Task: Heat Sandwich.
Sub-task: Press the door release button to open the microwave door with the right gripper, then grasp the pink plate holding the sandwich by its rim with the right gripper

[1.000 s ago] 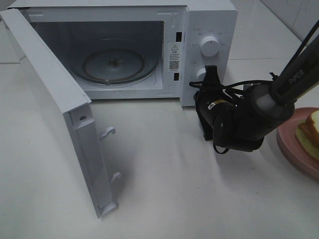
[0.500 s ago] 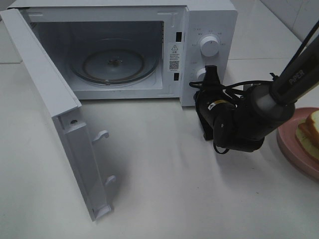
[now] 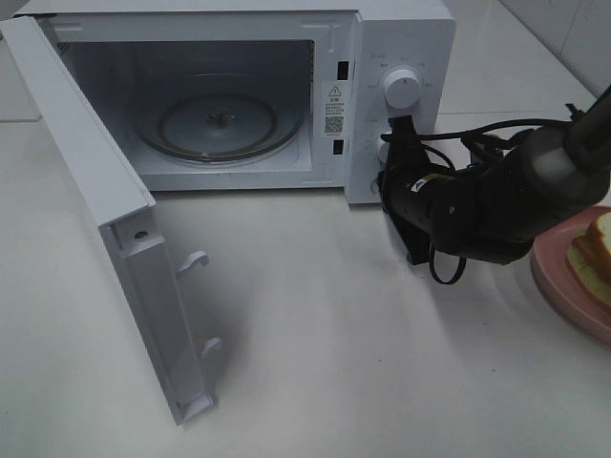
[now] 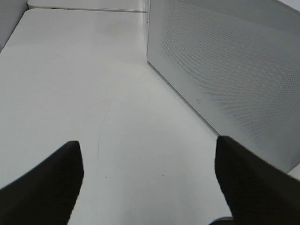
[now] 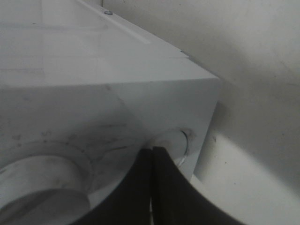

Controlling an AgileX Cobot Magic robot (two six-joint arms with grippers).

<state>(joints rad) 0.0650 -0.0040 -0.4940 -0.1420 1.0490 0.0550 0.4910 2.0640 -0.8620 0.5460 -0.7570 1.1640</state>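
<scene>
The sandwich (image 3: pixel 594 250) lies on a round pink plate (image 3: pixel 558 286) at the right edge of the table, partly cut off by the frame. The white microwave (image 3: pixel 401 38) stands at the back with its door (image 3: pixel 115 239) swung wide open and a glass turntable (image 3: pixel 218 122) inside. My right gripper (image 3: pixel 401 127) is shut and empty, with its tip at the round button below the microwave's lower knob (image 5: pixel 169 143). In the right wrist view the right gripper (image 5: pixel 152 150) has its fingers pressed together. My left gripper (image 4: pixel 147 140) is open and empty over bare table beside the outer face of the microwave's open door.
The open door juts far out over the front left of the table. The upper knob (image 3: pixel 402 88) sits above my right gripper. The right arm and its cables (image 3: pixel 477 205) hang between the microwave front and the plate. A tiled wall is at the back right.
The microwave door has swung a little further open. My right arm has shifted to the right and its gripper tip is at the round button below the lower knob.
</scene>
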